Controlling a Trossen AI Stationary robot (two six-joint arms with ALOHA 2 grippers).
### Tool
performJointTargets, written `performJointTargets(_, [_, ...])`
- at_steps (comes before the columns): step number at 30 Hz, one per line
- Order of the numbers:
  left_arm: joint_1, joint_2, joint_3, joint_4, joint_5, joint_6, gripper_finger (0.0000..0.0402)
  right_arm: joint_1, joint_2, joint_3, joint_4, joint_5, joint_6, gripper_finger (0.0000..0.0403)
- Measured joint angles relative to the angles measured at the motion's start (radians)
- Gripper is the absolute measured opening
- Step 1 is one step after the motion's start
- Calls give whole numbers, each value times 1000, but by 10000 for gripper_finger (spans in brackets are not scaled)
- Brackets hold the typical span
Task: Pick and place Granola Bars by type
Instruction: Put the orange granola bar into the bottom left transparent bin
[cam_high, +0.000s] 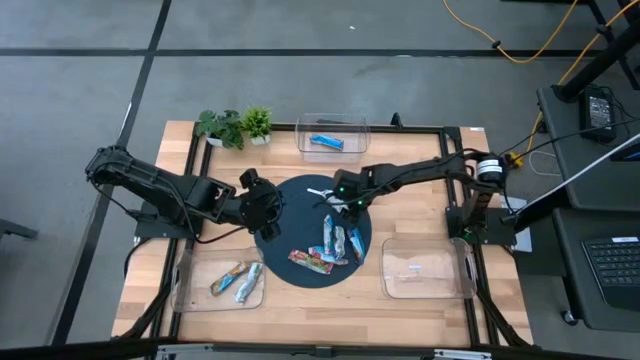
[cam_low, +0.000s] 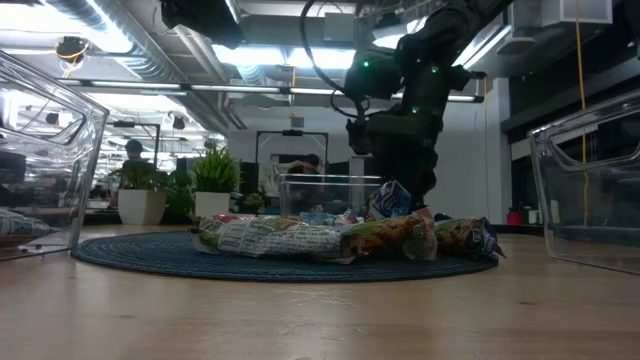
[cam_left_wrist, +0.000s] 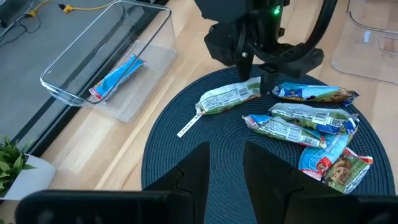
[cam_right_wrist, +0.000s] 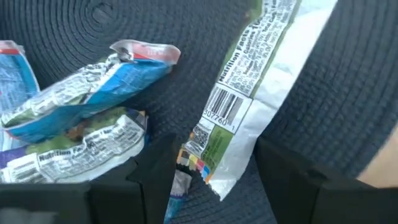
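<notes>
Several granola bars (cam_high: 335, 243) lie in a loose heap on the round dark mat (cam_high: 290, 215). One green-and-white bar (cam_left_wrist: 229, 98) lies apart from the heap toward the far side. My right gripper (cam_right_wrist: 214, 155) points steeply down over this bar's end (cam_right_wrist: 208, 165), open, with one finger on either side and no contact that I can see. My left gripper (cam_left_wrist: 227, 168) hovers open above the mat's left part (cam_high: 265, 205) with nothing between its fingers. A thin white strip (cam_left_wrist: 189, 124) lies on the mat.
A clear bin at the far edge (cam_high: 332, 128) holds one blue bar (cam_left_wrist: 116, 78). The near-left bin (cam_high: 190, 290) holds two bars (cam_high: 237, 281). The near-right bin (cam_high: 425, 268) shows no bars. Two potted plants (cam_high: 235, 125) stand at the far left.
</notes>
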Motion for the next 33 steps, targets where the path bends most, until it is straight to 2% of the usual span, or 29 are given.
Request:
performJointTargets(7, [0,0,0,0,1,0,88,0,44,0,14,8,4,216])
performJointTargets(10, [0,0,0,0,1,0,88,0,47,0,15,15,3,199])
performJointTargets(22, [0,0,-1,0,1,0,88,0,33,-1,-13,-19,-37,48])
performJointTargets(25, [0,0,-1,0,1,2,88,0,-10,-1,-38,-16,-80,28])
performJointTargets(33, [0,0,-2,1,-8,11,88,-2,-244,-2,-127,61,-178,37])
